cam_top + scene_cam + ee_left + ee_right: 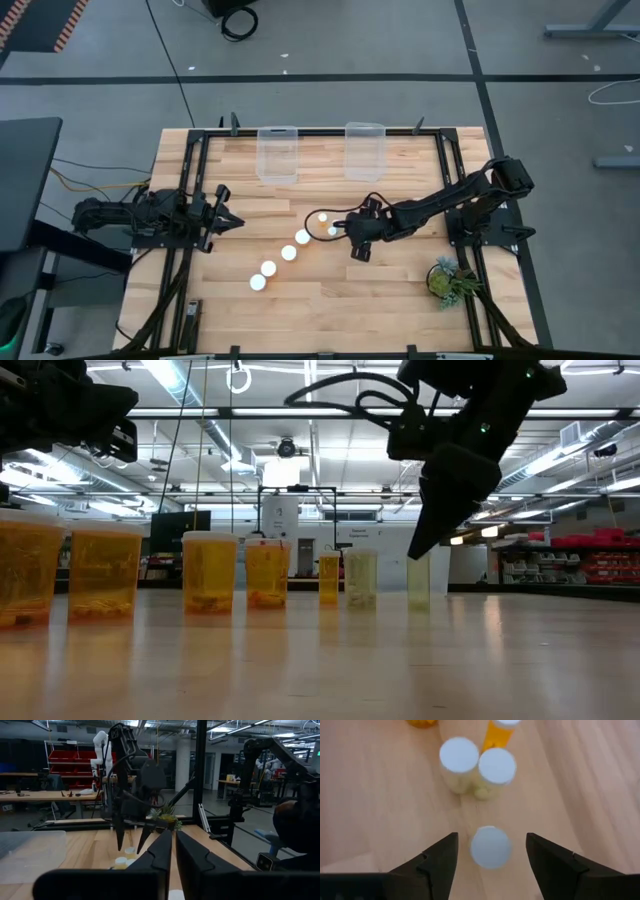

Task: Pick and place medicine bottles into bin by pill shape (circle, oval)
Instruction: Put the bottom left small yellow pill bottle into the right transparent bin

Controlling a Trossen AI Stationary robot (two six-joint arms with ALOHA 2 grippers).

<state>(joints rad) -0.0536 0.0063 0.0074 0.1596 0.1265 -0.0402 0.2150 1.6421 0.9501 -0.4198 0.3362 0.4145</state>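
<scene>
Between the spread fingers of the right gripper [490, 857] sits one white-capped medicine bottle [490, 847], seen from straight above in the right wrist view; neither finger touches it, and a gap shows on each side of its cap. Just past the fingertips two more capped bottles [496, 766] stand touching each other, and beyond them the amber side of another bottle shows.

From overhead, this gripper [345, 237] hangs at the upper end of a slanting line of white caps [288, 253] that runs away from it toward the near-left part of the wooden table [400, 290]. Farther off, beyond the gripper toward the table's far edge, stand two clear bins [277, 152], side by side and well apart from the bottles. A small potted plant [447, 279] sits on the gripper's other side, near the right arm's base.

Level with the tabletop, the bottles [210, 572] form a row of amber and pale clear cylinders, with the dark right gripper above the farthest ones.

Well apart from all of this, the left gripper [226, 220] waits at the table's left side, its fingers [192, 860] pressed together on nothing.
</scene>
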